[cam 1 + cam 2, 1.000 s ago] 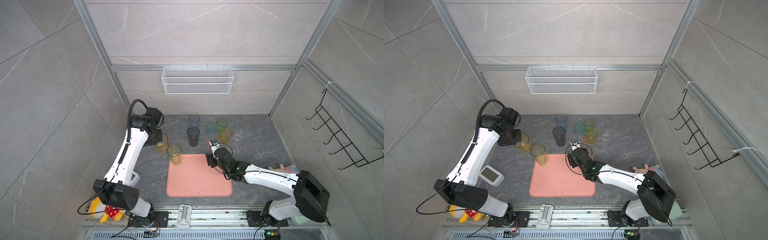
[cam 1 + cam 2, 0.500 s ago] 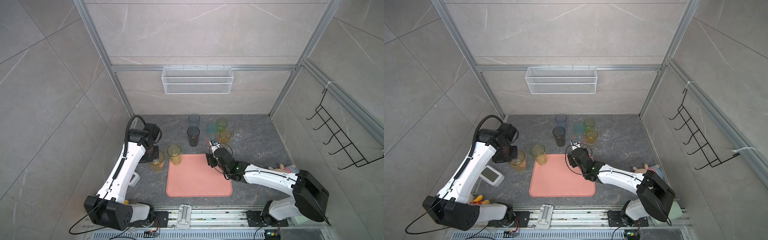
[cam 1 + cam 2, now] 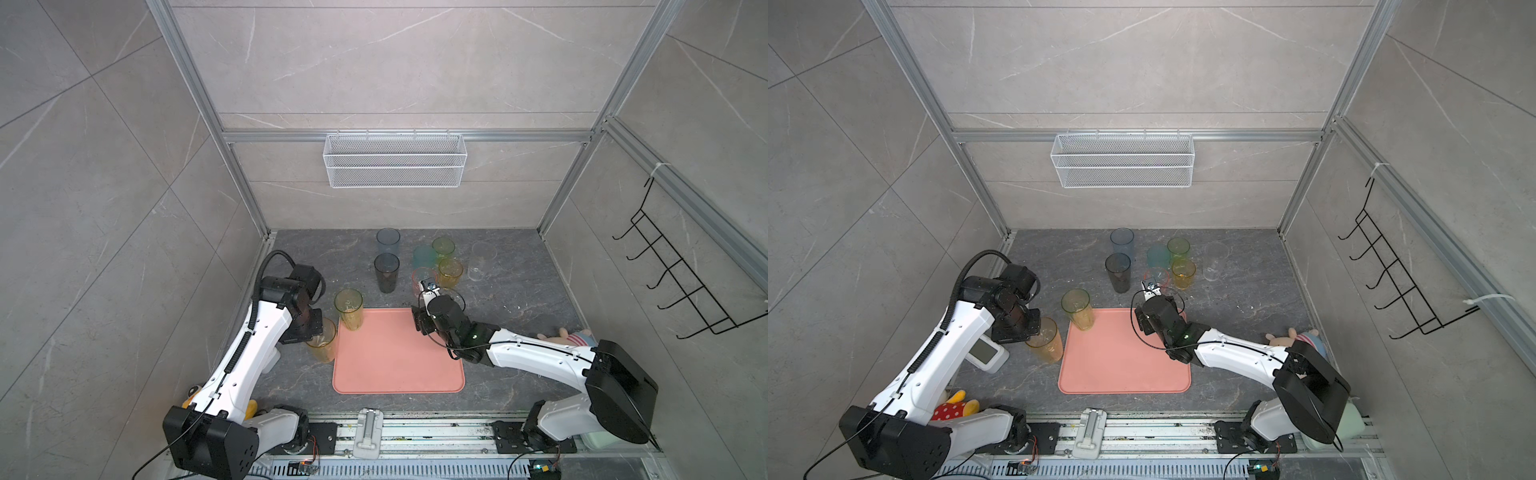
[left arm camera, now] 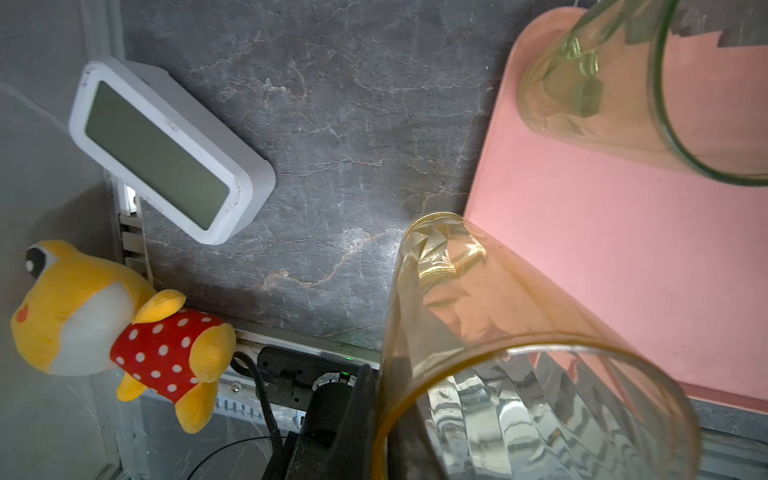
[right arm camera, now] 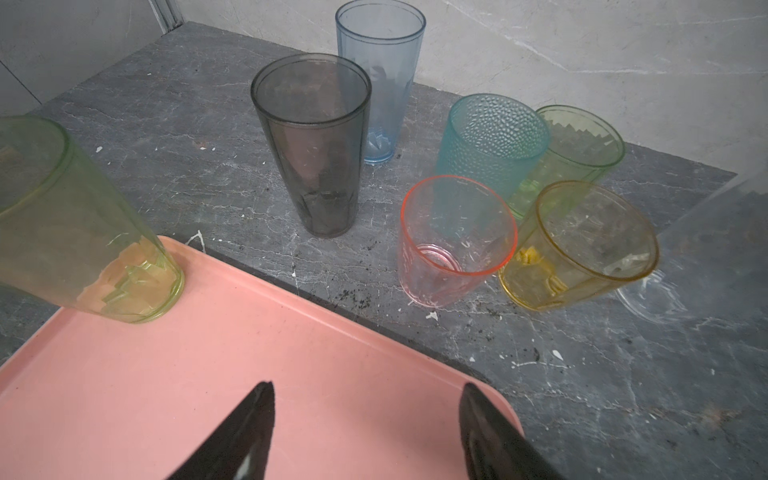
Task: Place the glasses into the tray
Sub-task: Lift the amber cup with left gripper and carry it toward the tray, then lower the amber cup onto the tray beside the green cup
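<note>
Left hand (image 3: 315, 332) tight on amber glass (image 3: 323, 351) beside tray (image 3: 395, 365); right hand (image 5: 366, 395) wide, empty

Grey tiled walls (image 3: 374, 62) enclose a dark marbled floor (image 3: 519, 291), a white wire basket (image 3: 395, 166) hanging at the back.

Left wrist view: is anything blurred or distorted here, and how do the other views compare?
Left wrist view: the amber glass sits so near the lens that its rim balloons and its wall tints the tray behind; the clock is sharp. Right wrist view: the grey glass is crisp, the clear glass smeared at the frame edge. Both top views: even light, faint shadows.
</note>
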Tool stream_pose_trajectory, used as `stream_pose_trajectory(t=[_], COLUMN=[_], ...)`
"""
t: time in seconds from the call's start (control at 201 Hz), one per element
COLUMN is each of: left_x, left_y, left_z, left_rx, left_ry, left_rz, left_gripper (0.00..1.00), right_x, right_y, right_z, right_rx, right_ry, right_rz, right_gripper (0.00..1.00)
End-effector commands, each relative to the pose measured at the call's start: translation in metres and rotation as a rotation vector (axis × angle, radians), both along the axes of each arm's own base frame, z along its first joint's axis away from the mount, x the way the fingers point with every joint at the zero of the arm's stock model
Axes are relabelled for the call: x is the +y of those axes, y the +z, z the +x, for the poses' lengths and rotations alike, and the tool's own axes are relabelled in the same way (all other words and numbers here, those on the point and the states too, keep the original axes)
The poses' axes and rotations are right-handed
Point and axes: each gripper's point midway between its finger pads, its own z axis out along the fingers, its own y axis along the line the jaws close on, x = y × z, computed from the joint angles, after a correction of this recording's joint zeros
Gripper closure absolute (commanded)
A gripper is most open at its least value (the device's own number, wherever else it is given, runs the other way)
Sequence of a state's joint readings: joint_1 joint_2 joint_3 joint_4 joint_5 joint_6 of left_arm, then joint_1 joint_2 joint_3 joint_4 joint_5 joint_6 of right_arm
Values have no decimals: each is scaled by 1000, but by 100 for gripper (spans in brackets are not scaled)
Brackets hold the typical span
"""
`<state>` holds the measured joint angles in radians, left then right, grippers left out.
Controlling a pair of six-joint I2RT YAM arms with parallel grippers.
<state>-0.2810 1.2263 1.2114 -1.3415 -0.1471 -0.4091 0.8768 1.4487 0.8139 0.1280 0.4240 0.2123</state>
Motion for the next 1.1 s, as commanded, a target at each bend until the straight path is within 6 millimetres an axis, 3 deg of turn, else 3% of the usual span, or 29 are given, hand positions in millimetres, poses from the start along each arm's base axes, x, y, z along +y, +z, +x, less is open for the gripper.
stream_pose_trajectory(t=[0.0, 0.712, 1.095], left_x=[-15, -57, -63], left_y=[0, -26, -34], left_z=[9, 27, 33], left_rx=[-47, -62, -59], left_ry=[-10, -85, -104], left_rz=[-49, -108, -85], left_gripper=[100, 100, 100], right_x=[1, 1, 2], right_y=[10, 10, 9], right_z=[2, 0, 1], right_rx=[-22, -21, -20], right_ry=[-4, 3, 2], right_rz=[-6, -5, -9], right_gripper=[29, 29, 29])
